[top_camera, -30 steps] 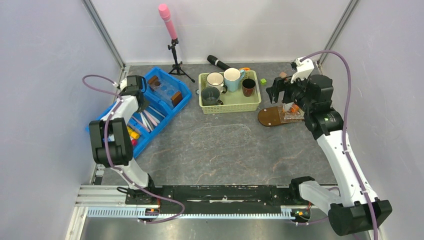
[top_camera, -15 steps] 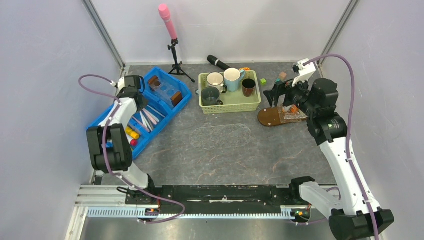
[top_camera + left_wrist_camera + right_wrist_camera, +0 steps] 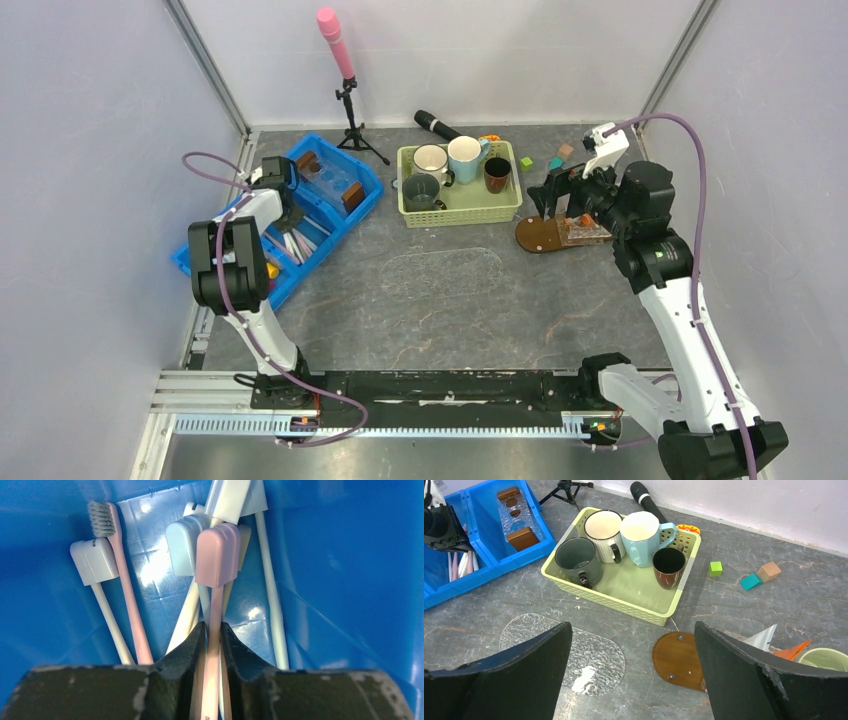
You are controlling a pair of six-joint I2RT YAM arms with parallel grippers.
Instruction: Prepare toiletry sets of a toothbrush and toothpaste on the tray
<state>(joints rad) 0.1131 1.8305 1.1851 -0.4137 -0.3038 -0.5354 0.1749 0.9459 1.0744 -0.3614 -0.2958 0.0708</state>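
Observation:
My left gripper (image 3: 213, 626) is down inside the blue bin (image 3: 345, 212), shut on the handle of a pink toothbrush (image 3: 216, 560) with a pink head cap. Several other pale toothbrushes (image 3: 107, 595) lie around it. A yellow toothpaste tube (image 3: 271, 269) shows in the bin's near compartment. The dark-brown oval tray (image 3: 538, 236) lies at the right. An orange toothpaste tube (image 3: 588, 216) rests at its far end. My right gripper (image 3: 632, 626) hangs wide open above the tray (image 3: 678, 659), holding nothing.
A pale green basket (image 3: 461, 211) with several mugs stands beside the tray. A clear textured plate (image 3: 445, 272) lies mid-table. A pink microphone on a tripod (image 3: 340, 62), a black microphone (image 3: 435, 124) and small coloured blocks (image 3: 526, 163) sit at the back.
My left gripper has lowered slightly within the bin. My right arm has drawn back a little from the tray, its jaws a touch wider.

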